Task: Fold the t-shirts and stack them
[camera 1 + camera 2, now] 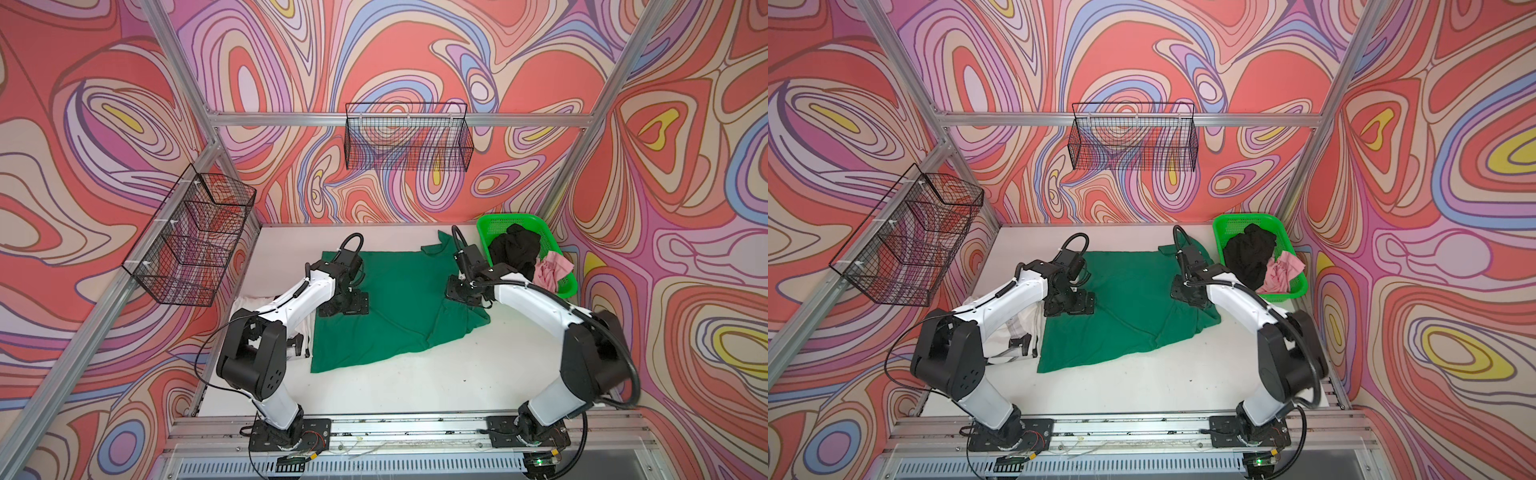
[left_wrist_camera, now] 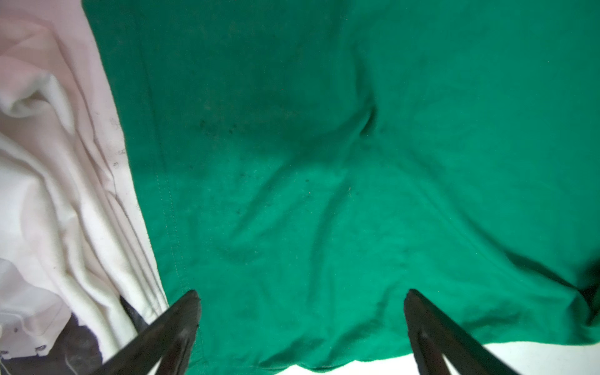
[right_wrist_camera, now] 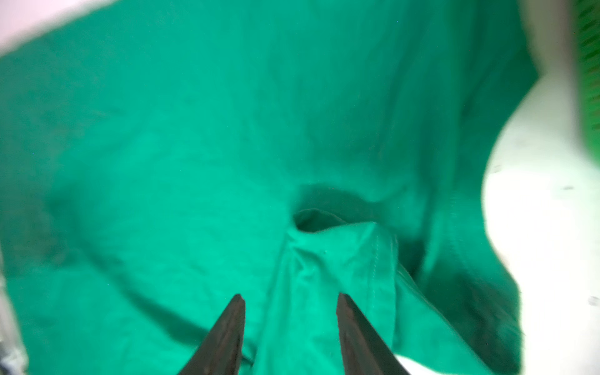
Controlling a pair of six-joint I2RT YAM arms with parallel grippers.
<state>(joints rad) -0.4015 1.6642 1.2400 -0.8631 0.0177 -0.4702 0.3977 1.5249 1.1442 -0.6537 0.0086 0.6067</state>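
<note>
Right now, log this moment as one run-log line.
left gripper: open, over dark green t-shirt | right gripper: open, its fold between jaws | white t-shirt: beside it | black t-shirt, pink t-shirt: in basket

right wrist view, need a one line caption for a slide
The right tool, jaws apart, above a raised fold of the large dark green cloth t-shirt on the white table.

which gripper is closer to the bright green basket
Right. The right gripper hangs over the edge of the dark green t-shirt nearest the basket; the left gripper is over the opposite side, by the white t-shirt, farther away.
</note>
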